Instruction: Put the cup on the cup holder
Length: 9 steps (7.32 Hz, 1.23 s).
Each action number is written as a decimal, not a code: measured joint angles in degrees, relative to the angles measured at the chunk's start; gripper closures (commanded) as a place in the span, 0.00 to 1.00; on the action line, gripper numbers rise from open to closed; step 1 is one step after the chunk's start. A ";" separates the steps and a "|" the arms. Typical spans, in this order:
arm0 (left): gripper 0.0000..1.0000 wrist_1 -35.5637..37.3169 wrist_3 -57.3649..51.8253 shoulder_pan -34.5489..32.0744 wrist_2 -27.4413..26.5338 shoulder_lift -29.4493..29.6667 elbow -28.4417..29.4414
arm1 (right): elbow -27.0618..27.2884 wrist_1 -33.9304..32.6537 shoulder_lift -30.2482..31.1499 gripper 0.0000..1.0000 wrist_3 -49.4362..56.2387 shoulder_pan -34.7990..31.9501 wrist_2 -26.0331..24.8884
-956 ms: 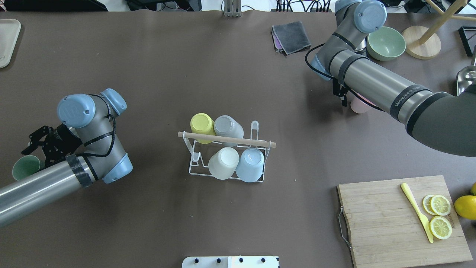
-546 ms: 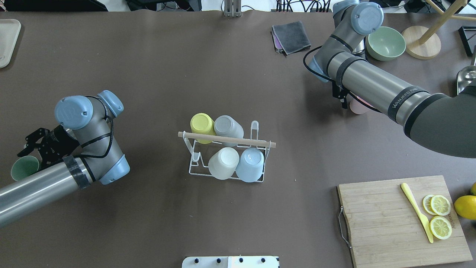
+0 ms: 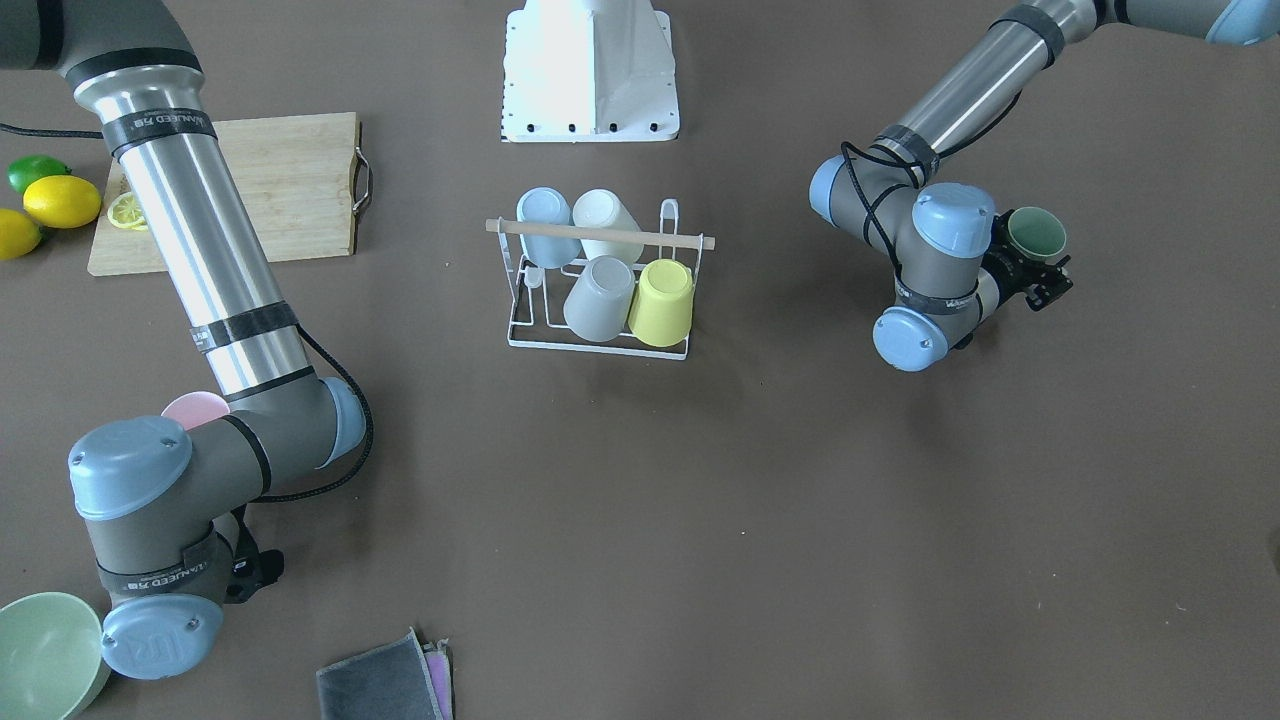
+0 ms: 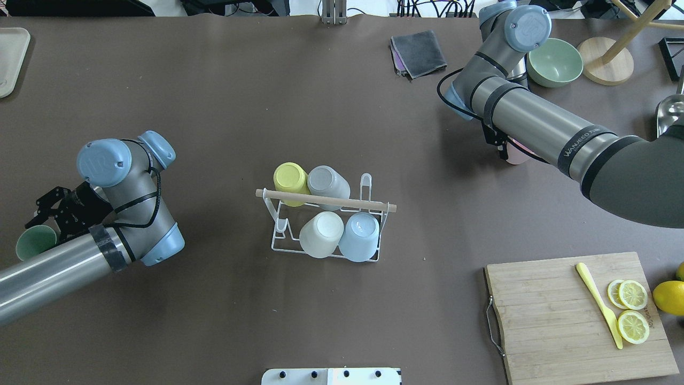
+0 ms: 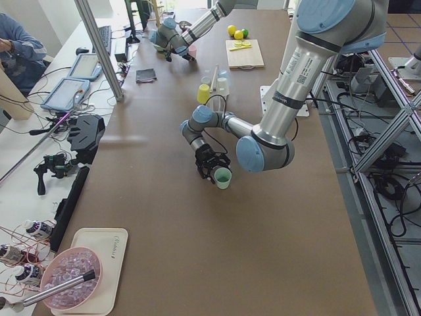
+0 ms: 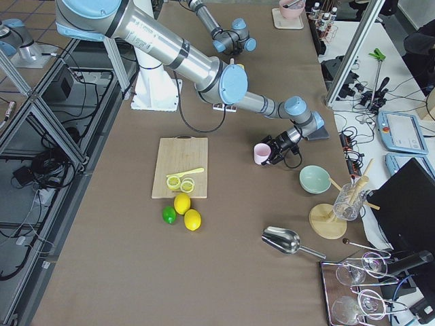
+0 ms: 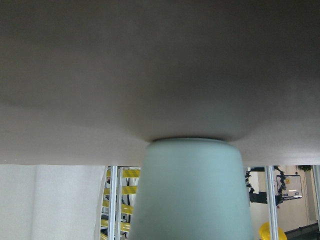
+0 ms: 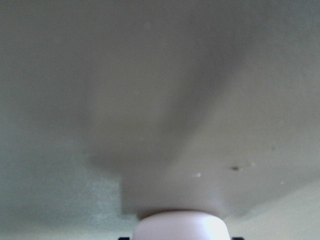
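The white wire cup holder (image 4: pixel 374 205) with a wooden rod handle stands mid-table and carries several upturned cups; it also shows in the front view (image 3: pixel 690 241). A green cup (image 4: pixel 33 243) stands upright at the far left. My left gripper (image 4: pixel 48 214) is level with it and right beside it, jaws spread; the cup fills the lower middle of the left wrist view (image 7: pixel 195 195). A pink cup (image 4: pixel 517 156) stands at the back right, mostly hidden by my right arm. My right gripper (image 6: pixel 274 151) is close beside it. It is open.
A wooden cutting board (image 4: pixel 556 321) with lemon slices and a yellow knife lies at the front right, lemons beside it. A green bowl (image 4: pixel 554 62), a wooden stand (image 4: pixel 605 67) and a grey cloth (image 4: pixel 419 52) are at the back right. A tray (image 4: pixel 10 59) lies back left.
My left arm has shifted slightly left toward the green cup. My right gripper has moved closer to the pink cup, and the arm now covers more of it.
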State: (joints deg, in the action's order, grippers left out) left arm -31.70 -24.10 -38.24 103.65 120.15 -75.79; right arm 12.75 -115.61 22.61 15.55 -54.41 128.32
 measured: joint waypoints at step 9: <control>0.46 0.41 -0.13 -2.03 1.74 -0.60 -0.76 | 7.53 -5.19 -2.35 1.00 8.62 -8.32 0.60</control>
State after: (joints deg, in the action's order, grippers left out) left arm -31.29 -24.23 -40.28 105.39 119.55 -76.55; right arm 20.28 -120.80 20.26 24.17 -62.73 128.93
